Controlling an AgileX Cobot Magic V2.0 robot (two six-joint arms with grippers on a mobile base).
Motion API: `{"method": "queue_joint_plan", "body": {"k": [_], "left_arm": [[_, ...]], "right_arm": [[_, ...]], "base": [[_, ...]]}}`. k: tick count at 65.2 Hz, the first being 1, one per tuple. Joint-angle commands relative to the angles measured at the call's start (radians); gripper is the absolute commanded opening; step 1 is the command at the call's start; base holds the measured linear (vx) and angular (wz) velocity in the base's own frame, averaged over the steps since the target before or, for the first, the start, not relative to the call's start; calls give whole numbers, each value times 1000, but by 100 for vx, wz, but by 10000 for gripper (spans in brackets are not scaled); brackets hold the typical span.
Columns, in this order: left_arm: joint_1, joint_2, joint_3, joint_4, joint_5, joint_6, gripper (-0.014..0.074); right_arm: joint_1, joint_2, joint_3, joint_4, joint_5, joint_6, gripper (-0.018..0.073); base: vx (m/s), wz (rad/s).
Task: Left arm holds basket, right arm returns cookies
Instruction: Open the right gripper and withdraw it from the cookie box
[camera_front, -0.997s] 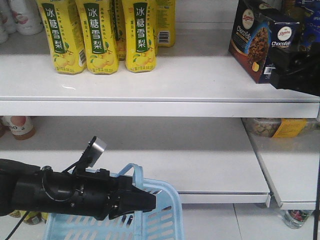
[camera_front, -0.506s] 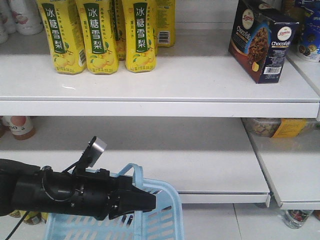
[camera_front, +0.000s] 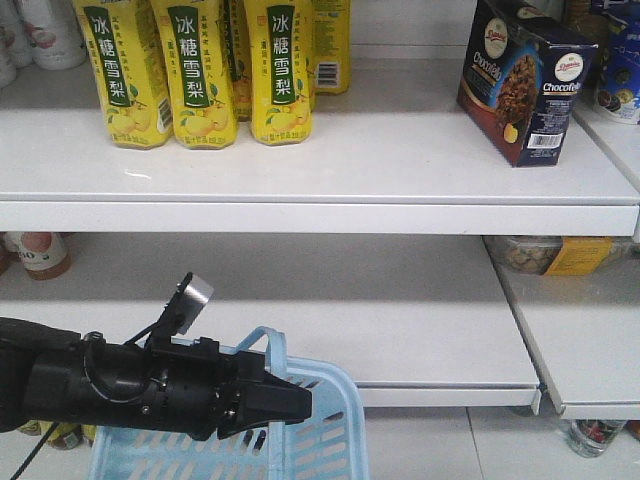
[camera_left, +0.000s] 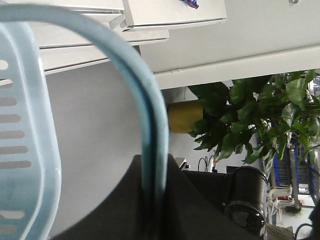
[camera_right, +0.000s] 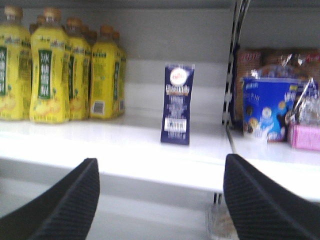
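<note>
The box of cookies (camera_front: 525, 80) is seen standing upright on the top shelf (camera_front: 320, 170), over at the right end. It is well apart from the yellow drink bottles (camera_front: 200, 70), which are lined up at the left of the same shelf. Nothing is touching the box.

The blue basket (camera_front: 310, 440) is held low down, in front of the lower shelf. Its curved handle (camera_left: 145, 100) is pinched by the left gripper (camera_front: 285, 405), and in the left wrist view the handle is seen running straight down into the black jaws, which are shut tight on it.

The right gripper (camera_right: 160, 200) is not seen in the front view at all. In its own wrist view the two dark fingers (camera_right: 70, 205) are spread wide, with nothing between them (only the shelf and the box are seen through the gap). The box is seen far off from the fingers, so the hand looks pulled away from the shelf.

The cookies look already put back, so the return step is judged to be done or nearly done. What is left is small: the right arm is to be kept clear of the box so it is not knocked over, and the basket is to be held steady by the left arm.
</note>
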Motion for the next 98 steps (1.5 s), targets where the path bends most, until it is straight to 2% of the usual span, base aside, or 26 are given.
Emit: {"method": "queue_joint_plan", "body": {"k": [1,12,18,24,41,84,91,98], "left_arm": [[-1,-46,-29,-97,55,20,-6],[-1,-46,-29,-97,55,20,-6],[-1,-46,-29,-97,55,20,-6],[-1,-46,-29,-97,55,20,-6],[-1,-46,-29,-97,55,20,-6],[-1,-46,-29,-96,52,20,-6],[-1,-99,10,-95,13,20,-6],[-1,-200,79,-41,8,20,-6]], "right_arm": [[-6,-10,41,2,-40,-6,509],[-6,-10,101,89,-40,-1,503],[-6,-10,101,114,-40,-2,460],[-6,-10,101,113,-40,-5,377],[-6,-10,101,114,-40,-5,-13],[-6,-10,101,114,-40,-5,-8],[-6,-10,101,114,-40,-5,-8],[-6,-10,101,114,-40,-5,-8]], "base": [[0,0],[0,0],[0,0],[0,0],[0,0],[0,0],[0,0],[0,0]]}}
